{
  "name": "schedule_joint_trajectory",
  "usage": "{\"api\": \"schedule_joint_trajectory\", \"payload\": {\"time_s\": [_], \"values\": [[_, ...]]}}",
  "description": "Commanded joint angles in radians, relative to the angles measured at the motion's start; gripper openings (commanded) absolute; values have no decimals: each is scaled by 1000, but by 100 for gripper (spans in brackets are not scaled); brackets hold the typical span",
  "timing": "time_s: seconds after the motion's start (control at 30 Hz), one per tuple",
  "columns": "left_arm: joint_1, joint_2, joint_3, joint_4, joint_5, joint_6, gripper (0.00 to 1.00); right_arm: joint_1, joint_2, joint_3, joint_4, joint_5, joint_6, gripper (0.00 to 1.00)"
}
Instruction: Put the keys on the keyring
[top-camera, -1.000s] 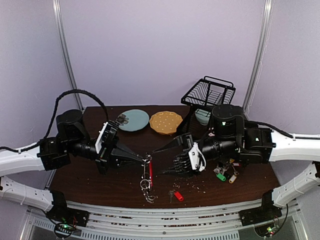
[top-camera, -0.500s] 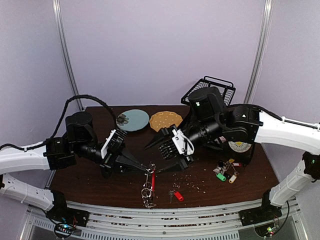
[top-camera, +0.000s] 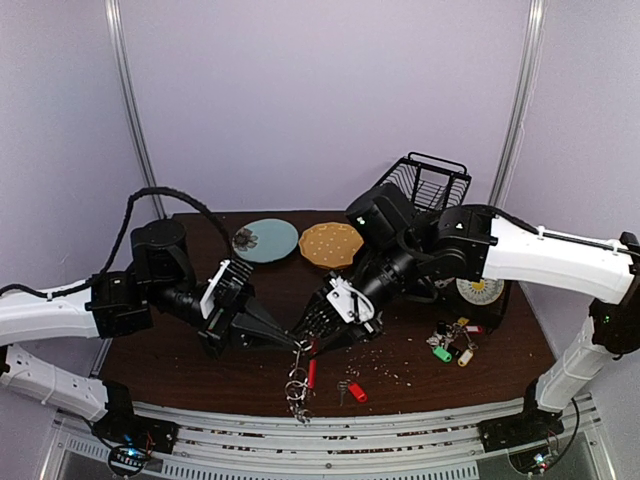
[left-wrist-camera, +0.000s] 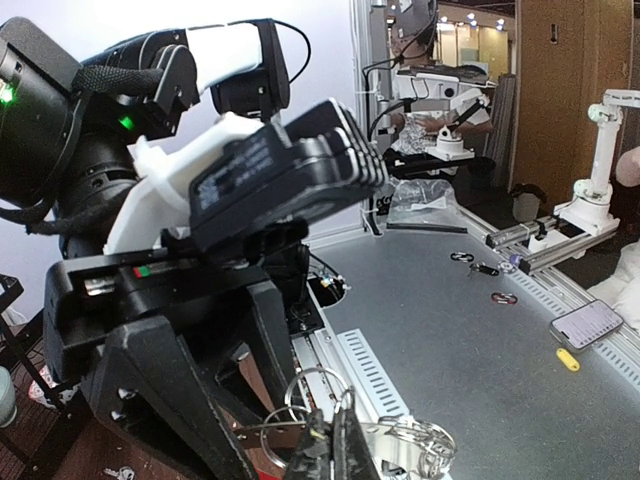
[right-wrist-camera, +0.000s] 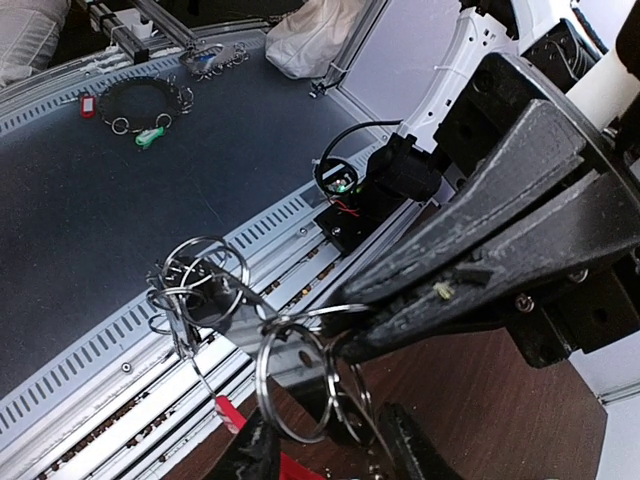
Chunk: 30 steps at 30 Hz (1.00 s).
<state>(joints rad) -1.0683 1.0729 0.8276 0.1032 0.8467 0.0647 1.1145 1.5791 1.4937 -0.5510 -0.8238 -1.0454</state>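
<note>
The keyring (top-camera: 297, 380), a chain of silver loops with a red sleeve (top-camera: 312, 373), hangs over the table's front edge from my left gripper (top-camera: 300, 344), which is shut on its top loops (left-wrist-camera: 318, 392). My right gripper (top-camera: 322, 338) is right next to it on the right. In the right wrist view its fingers (right-wrist-camera: 254, 452) stand apart on either side of two loops (right-wrist-camera: 296, 388) just below the left fingertips (right-wrist-camera: 420, 310); I see no pinch. A loose key with a red tag (top-camera: 353, 391) lies on the table in front of the right gripper.
A bunch of keys with green, yellow and red tags (top-camera: 452, 345) lies at the right. A teal plate (top-camera: 268, 240) and an orange plate (top-camera: 332, 244) sit at the back, beside a black wire basket (top-camera: 420, 185). A white plate (top-camera: 482, 291) shows under the right arm. Crumbs dot the table's front.
My right arm swung left and down until its fingers straddle the hanging loops. The left gripper shifted slightly forward and lower, still holding the keyring.
</note>
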Motion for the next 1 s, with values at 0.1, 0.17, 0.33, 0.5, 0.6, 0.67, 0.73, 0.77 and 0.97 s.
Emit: {"api": "schedule_joint_trajectory", "payload": {"time_s": [0.1, 0.17, 0.33, 0.5, 0.6, 0.67, 0.73, 0.77, 0.97], "values": [[-5, 2, 25, 16, 13, 31, 0, -3, 1, 23, -30, -57, 3, 21], [-5, 1, 24, 12, 10, 34, 0, -1, -1, 24, -34, -57, 11, 11], [-5, -2, 17, 3, -5, 42, 0, -2, -30, -1, -1, -51, 46, 0], [-5, 4, 22, -32, -53, 53, 0, -1, -104, -104, 167, -15, 180, 0], [-5, 3, 22, -45, -77, 61, 0, 6, -151, -171, 261, 16, 240, 0], [-5, -5, 20, -33, -56, 58, 0, 12, -176, -207, 287, 26, 252, 0], [-5, -20, 4, 4, -19, 44, 0, 18, -200, -253, 310, 33, 270, 5], [-5, -24, -1, 13, -6, 41, 0, 22, -211, -270, 318, 35, 276, 7], [-5, -1, -7, 35, 58, 34, 0, 36, -240, -312, 370, 48, 325, 21]]}}
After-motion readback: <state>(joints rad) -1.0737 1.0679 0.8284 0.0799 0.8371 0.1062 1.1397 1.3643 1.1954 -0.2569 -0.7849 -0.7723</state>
